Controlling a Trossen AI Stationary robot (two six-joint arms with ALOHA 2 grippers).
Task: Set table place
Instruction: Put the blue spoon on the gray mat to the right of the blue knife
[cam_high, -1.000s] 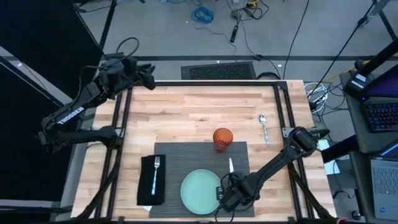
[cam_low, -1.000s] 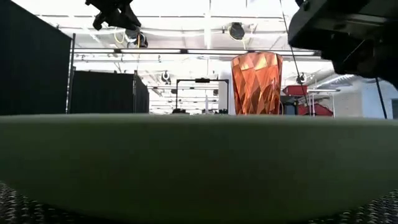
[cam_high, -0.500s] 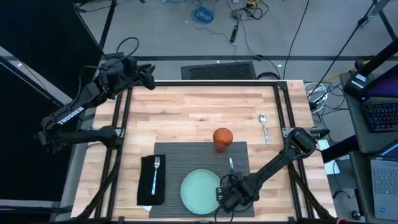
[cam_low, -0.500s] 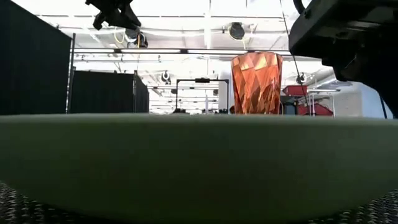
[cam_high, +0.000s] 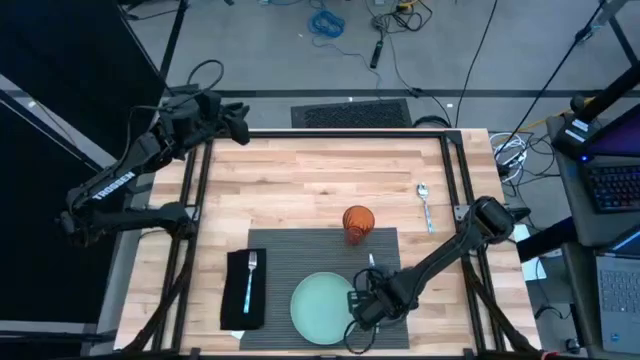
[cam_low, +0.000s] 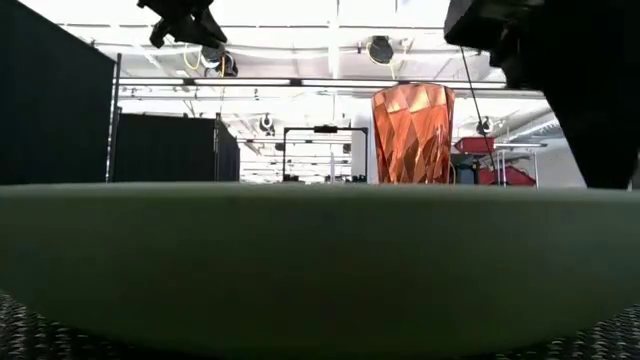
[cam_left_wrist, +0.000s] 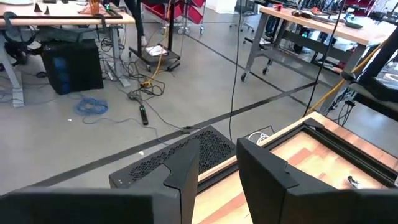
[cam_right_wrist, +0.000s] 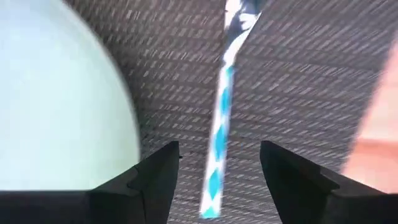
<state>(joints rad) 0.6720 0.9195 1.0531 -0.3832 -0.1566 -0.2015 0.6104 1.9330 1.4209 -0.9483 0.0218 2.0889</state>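
Observation:
The dark grey ribbed placemat (cam_high: 300, 250) lies at the table's near middle. It carries a pale green plate (cam_high: 320, 308) and an orange cup (cam_high: 358, 222) at its far edge. A knife (cam_high: 372, 266) lies flat on the mat, to the right of the plate. My right gripper (cam_high: 358, 305) hovers low over the knife's near end. In the right wrist view it is open (cam_right_wrist: 217, 186), with one finger on either side of the knife (cam_right_wrist: 221, 118) and neither touching it. My left gripper (cam_left_wrist: 219, 180) waits open, raised over the table's far left corner (cam_high: 235, 125).
A black napkin (cam_high: 246, 290) with a fork on it lies left of the placemat. A spoon (cam_high: 424, 205) rests on the bare wood at the right. The far half of the tabletop is free wood. Black frame rails run along the table's edges.
My right gripper has moved a little toward the table's far edge, along the knife, beside the plate. The knife, plate and cup have stayed where they were.

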